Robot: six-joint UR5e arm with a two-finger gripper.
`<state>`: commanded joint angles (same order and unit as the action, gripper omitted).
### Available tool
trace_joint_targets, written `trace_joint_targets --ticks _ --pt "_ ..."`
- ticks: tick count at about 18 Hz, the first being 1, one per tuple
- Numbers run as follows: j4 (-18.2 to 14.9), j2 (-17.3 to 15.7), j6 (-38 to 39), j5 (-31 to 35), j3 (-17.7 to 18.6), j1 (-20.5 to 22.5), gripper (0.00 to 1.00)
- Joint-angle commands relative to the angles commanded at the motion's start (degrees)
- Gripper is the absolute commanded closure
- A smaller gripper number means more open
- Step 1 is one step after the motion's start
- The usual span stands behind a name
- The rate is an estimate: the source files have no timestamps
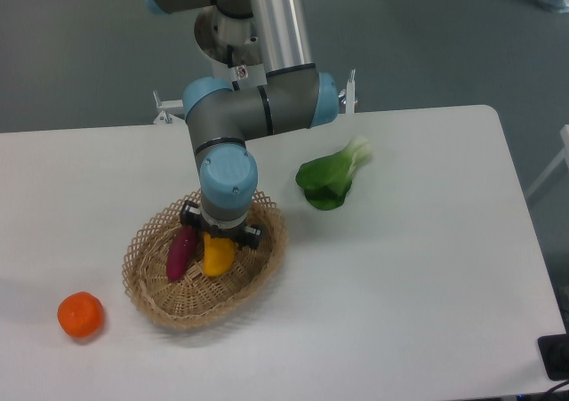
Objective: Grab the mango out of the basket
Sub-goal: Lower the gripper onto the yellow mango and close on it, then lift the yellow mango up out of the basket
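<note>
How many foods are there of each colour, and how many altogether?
Yellow: 1, the mango in the basket.
Purple: 1, the purple vegetable beside it.
Orange: 1, the orange fruit on the table.
Green: 1, the leafy green.
Total: 4 foods.

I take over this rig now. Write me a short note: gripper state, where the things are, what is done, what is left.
Gripper: low over the yellow-orange oblong mango; open.
Mango: lying in the tan woven wicker basket, beside a dark purple-red oblong vegetable.
Done: arm positioned above the mango.
Left: close the gripper, lift the mango out.
</note>
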<state>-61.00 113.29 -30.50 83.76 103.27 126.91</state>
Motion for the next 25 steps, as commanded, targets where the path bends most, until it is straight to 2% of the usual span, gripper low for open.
trace_joint_targets --ticks 4,6,13,16,20,25 --pt "-0.35 -0.88 -0.09 0.18 -0.26 0.00 0.64" --pt "-0.96 -1.58 -0.44 0.09 -0.44 0.17 0.67" --pt "-0.88 -4.22 -0.97 0.18 -1.23 2.63 0.68" --pt "-0.79 -4.92 -1.58 0.27 -4.03 5.00 0.67" --pt "-0.97 -4.31 -3.34 0.18 -7.99 7.03 0.67" --pt "-0.09 -4.13 -3.78 0.79 -9.67 9.22 0.67"
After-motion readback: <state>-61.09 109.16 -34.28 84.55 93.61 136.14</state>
